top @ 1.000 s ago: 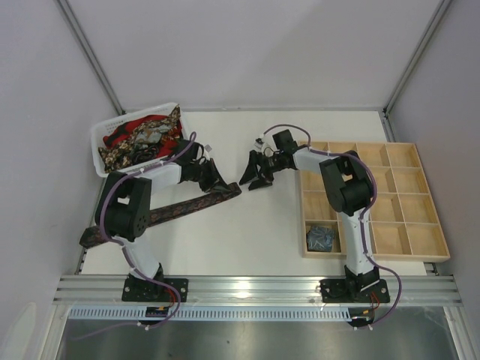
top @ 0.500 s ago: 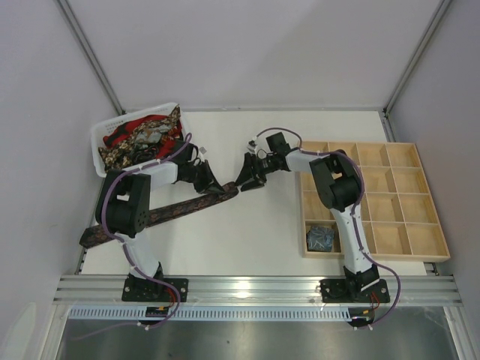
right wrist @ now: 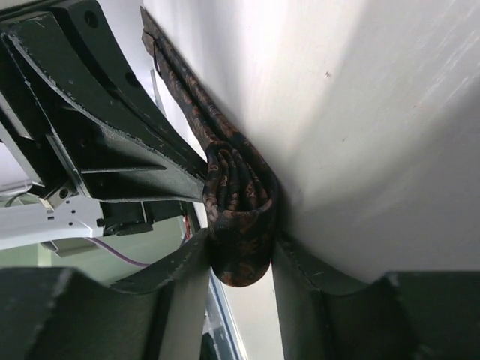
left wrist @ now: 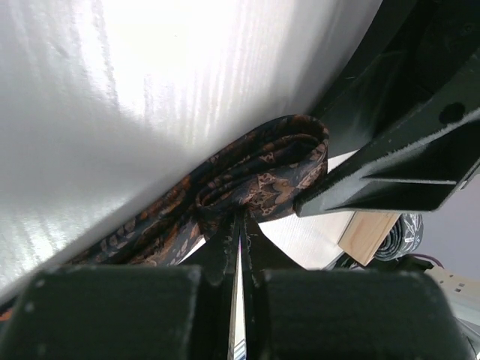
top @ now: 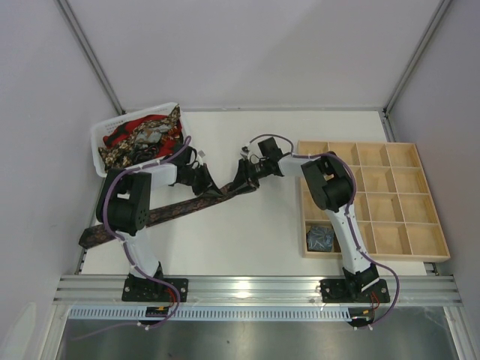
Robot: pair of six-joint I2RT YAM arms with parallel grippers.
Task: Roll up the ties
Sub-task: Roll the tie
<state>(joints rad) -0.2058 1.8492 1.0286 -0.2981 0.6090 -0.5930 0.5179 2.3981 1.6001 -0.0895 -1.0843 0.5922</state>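
Pinching soft, paisley-patterned brown tie (top: 187, 206) left of wooden tray (top: 390, 256): L gripper (left wrist: 240, 225) clamped flat on strip; R gripper (right wrist: 238, 255), narrower than 1 s ago, squeezes rolled end.

White basket (top: 96, 154) is seen at 10 o'clock on the table (top: 247, 232); wooden divided tray (top: 390, 206) is set at 3 o'clock.

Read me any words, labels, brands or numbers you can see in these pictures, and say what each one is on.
None: no text can be read in any view.
The tie bears a woven pattern only, no letters.
The basket and the tray show no label.
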